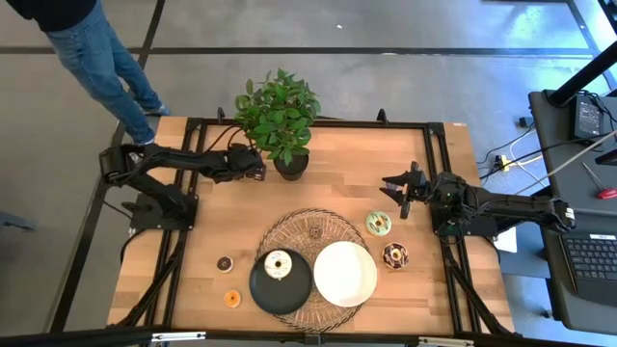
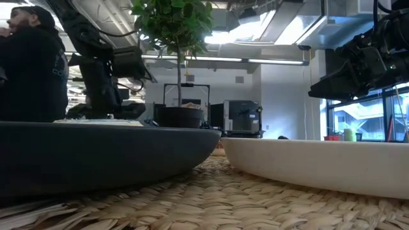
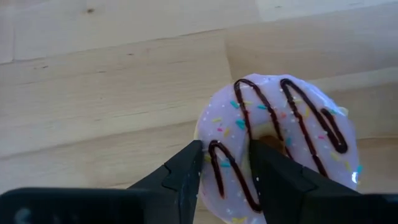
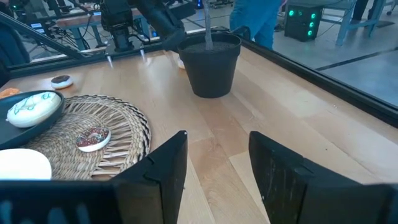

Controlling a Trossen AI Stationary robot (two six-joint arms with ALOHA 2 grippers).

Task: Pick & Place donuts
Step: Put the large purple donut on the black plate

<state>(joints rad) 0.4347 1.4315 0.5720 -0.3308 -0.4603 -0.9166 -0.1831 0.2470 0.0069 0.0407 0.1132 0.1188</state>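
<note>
one pink-iced donut point(image 3: 277, 146), striped with chocolate drizzle and sprinkles, lies on the bare wood at the back left of the table point(image 1: 193, 251), just beside the potted plant point(image 1: 281, 120). the left gripper point(image 3: 225, 171) is over it with one finger point(image 3: 186, 177) outside the ring and the other in or near the hole, so it straddles one wall of the ring; whether it is clenched yet i cannot tell. to do this well, i would close on that wall squarely, lift straight up clear of the pot, then carry toward the woven mat point(image 1: 289, 231) where the black plate point(image 1: 280, 285) already bears a cream donut point(image 1: 279, 264). the white plate point(image 1: 344, 274) lies empty beside it. the right gripper point(image 1: 397, 193) waits released above the mint-green donut point(image 1: 378, 224); the chocolate donut point(image 1: 394, 255) lies near.
</note>
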